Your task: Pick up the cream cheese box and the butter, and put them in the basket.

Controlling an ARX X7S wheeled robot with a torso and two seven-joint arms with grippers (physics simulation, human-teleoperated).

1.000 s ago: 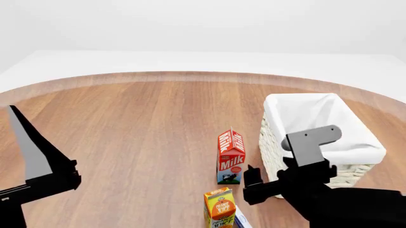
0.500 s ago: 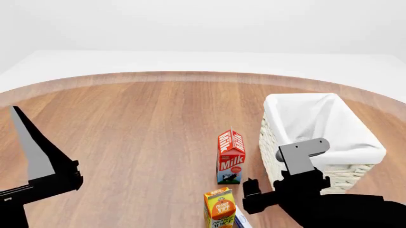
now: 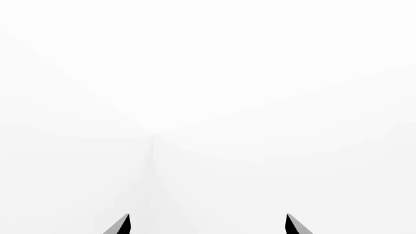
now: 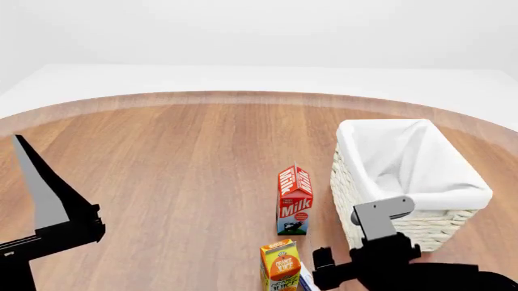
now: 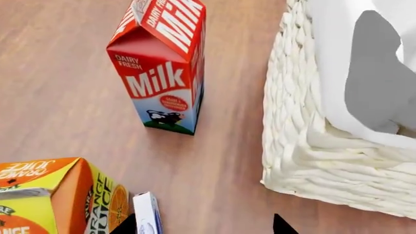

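Your right arm has dropped lower and nearer the counter's front edge than half a second ago, when its grey bracket stood higher against the basket's front wall; the left arm has barely shifted. Now your right gripper (image 4: 322,267) hangs low over the counter (image 4: 178,157), in front of the basket (image 4: 356,200) and just beside the juice carton (image 4: 280,265). Only the two dark tips of its fingers (image 5: 281,227) show in the right wrist view, set apart with bare wood between them and holding nothing.

You have the cream cheese box (image 5: 147,213) as a thin blue-and-white sliver standing against the juice carton (image 5: 55,197), close to one fingertip. In the head view it is just a blue strip (image 4: 307,282) at the bottom edge, right of the juice carton. You cannot see the butter in any view.

The milk carton (image 4: 295,200) stands upright, left of the basket and behind the juice. The basket (image 5: 305,146) shows its woven wall and white liner.

Your left gripper (image 3: 206,225) points at blank white, fingers (image 3: 120,226) spread wide and empty
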